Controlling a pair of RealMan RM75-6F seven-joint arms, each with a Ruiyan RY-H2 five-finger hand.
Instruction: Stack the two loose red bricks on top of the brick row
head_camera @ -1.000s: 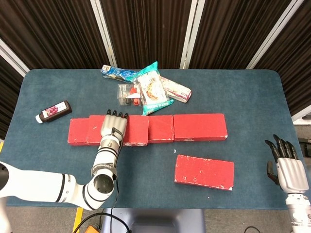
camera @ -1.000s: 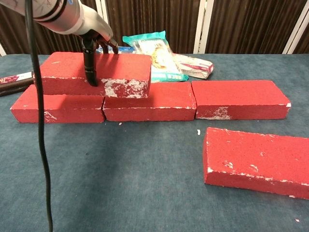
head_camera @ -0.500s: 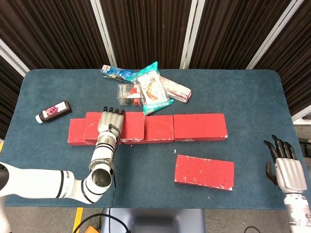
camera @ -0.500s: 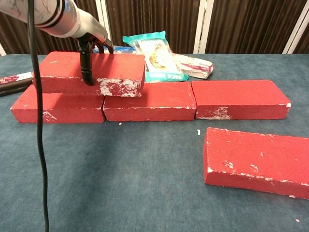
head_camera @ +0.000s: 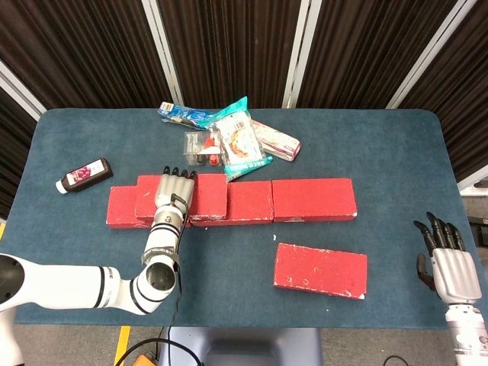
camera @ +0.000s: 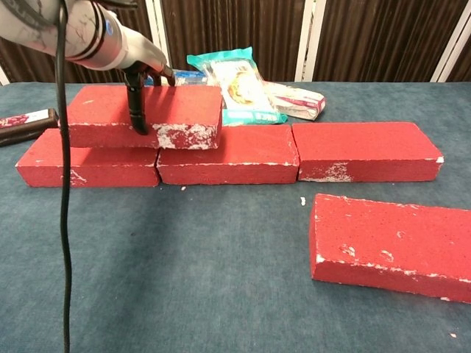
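Chest view shows our left hand grasping the upper brick, which is held just above the brick row below it. If we release carelessly, it may slide off. The second loose brick lies in front of the row, near our released right hand.
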